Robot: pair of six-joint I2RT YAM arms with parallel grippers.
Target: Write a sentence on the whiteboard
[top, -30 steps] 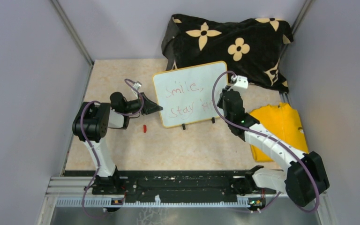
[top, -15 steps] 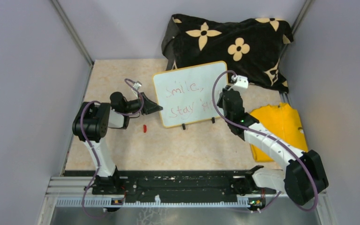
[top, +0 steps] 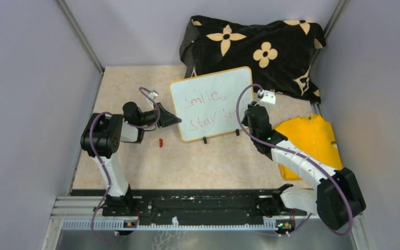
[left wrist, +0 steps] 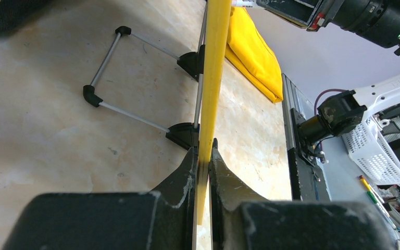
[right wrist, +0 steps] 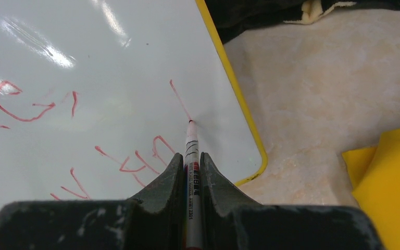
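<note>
Glossy white, with rounded corners and a thin yellow-orange frame, the small rectangular whiteboard (top: 211, 104) stands propped on its two small black clip feet (top: 204, 140) on the beige speckled surface (top: 187, 161). Thin red handwritten lettering, the sentence (top: 207, 109), runs across the whiteboard in two lines. It reads "Smile," above and "stay" below, and the right arm partly hides a few more red strokes to the right of "stay" in the top view. The left claw (left wrist: 204, 148) is clenched on the whiteboard's left edge, its two black fingers pinching the yellow frame from both faces. The right claw (right wrist: 190, 156) is at the whiteboard's right side, clenched around a slim white marker with a red tip (right wrist: 190, 138). The tip touches the whiteboard's face at the lower end of a slanting red stroke, near the right frame. Behind the whiteboard a black cloth with cream flower shapes (top: 255, 47) lies heaped against the back wall. To the right of the whiteboard lies a folded yellow cloth (top: 312, 143). To the lower left of the whiteboard, a little apart from it, a small red cap-like piece (top: 160, 142) lies on the surface. In the left wrist view a thin grey wire stand with black corner pieces (left wrist: 114, 67) reaches out from the whiteboard's back.
</note>
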